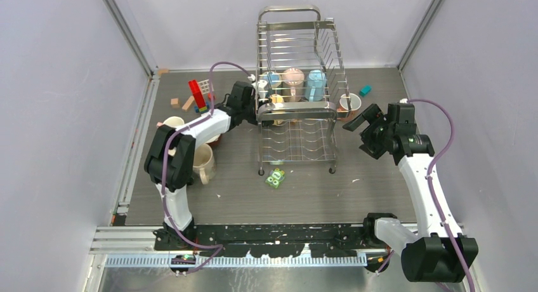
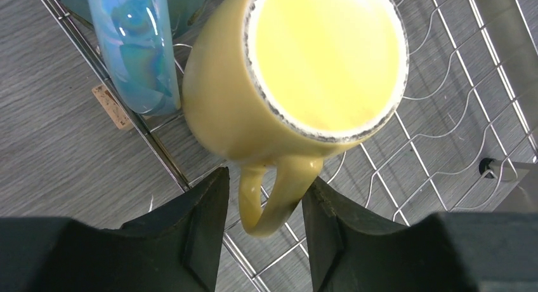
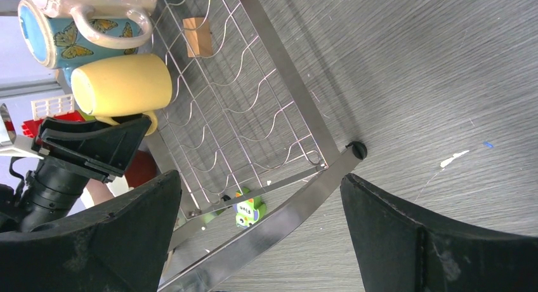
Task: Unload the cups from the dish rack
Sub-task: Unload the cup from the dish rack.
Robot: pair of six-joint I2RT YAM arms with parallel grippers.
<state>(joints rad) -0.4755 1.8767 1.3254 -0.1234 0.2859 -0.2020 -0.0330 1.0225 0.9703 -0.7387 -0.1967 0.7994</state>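
The silver wire dish rack [image 1: 298, 143] stands mid-table. On its lower tier lie a yellow cup [image 1: 277, 101] [image 2: 304, 70] [image 3: 120, 86], a pale pink cup [image 1: 293, 79] and light blue cups [image 1: 315, 84] [image 2: 136, 44]. My left gripper [image 1: 260, 108] [image 2: 265, 184] reaches in from the left, its fingers straddling the yellow cup's handle. The right finger touches the handle and a thin gap shows at the left finger. My right gripper [image 1: 355, 120] [image 3: 260, 190] hangs wide open and empty right of the rack.
On the table left of the rack stand a cream cup [image 1: 203, 162] and another pale cup [image 1: 172, 122]. A further cup [image 1: 349, 102] sits right of the rack. Toy blocks [image 1: 198, 94], a teal block [image 1: 365, 89] and a green packet [image 1: 276, 178] lie around.
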